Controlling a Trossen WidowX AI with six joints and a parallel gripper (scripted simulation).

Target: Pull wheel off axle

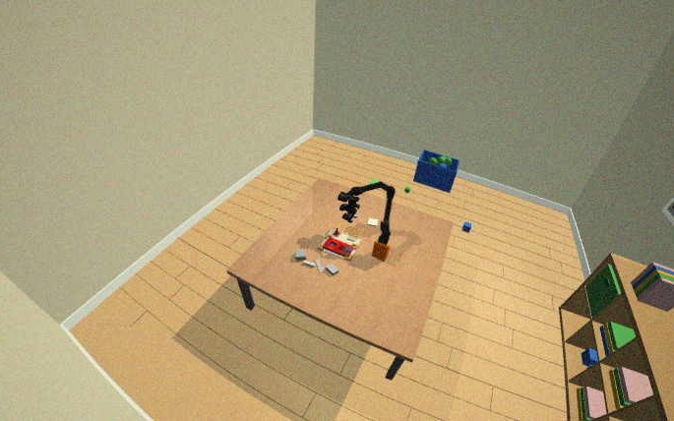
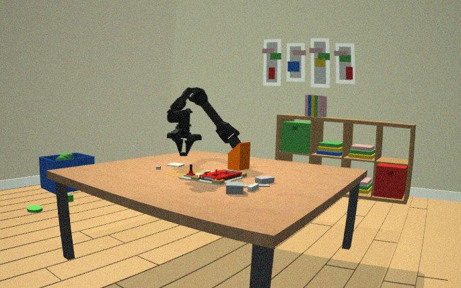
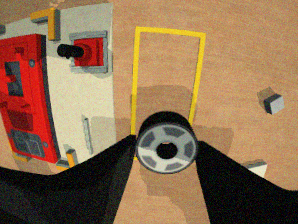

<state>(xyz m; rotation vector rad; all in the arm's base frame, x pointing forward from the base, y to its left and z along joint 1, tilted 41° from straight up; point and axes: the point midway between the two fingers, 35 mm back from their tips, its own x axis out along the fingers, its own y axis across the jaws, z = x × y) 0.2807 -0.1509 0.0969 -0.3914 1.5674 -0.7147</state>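
My gripper [image 1: 350, 218] [image 2: 183, 154] [image 3: 165, 144] is shut on the wheel and holds it well above the table. The wheel [image 3: 148, 158], black with a grey spoked face, sits between the fingertips in the wrist view. The upright black axle [image 2: 190, 168] [image 3: 69, 51] stands bare on its red block, on the pale board [image 3: 70, 110]. The marked area, a yellow outline [image 3: 170, 31] [image 2: 169, 173], lies on the table beside the board. In the wrist view the wheel and fingers cover its near end.
A red panel [image 1: 338, 246] [image 2: 221, 174] [image 3: 27, 95] is on the board. A small grey cube [image 2: 157, 167] [image 3: 274, 104] and a white flat piece [image 1: 372, 221] [image 2: 175, 164] lie beyond the outline. Several grey blocks lie on the board's other side. An orange block [image 1: 381, 250] [image 2: 239, 156] stands at the arm's base.
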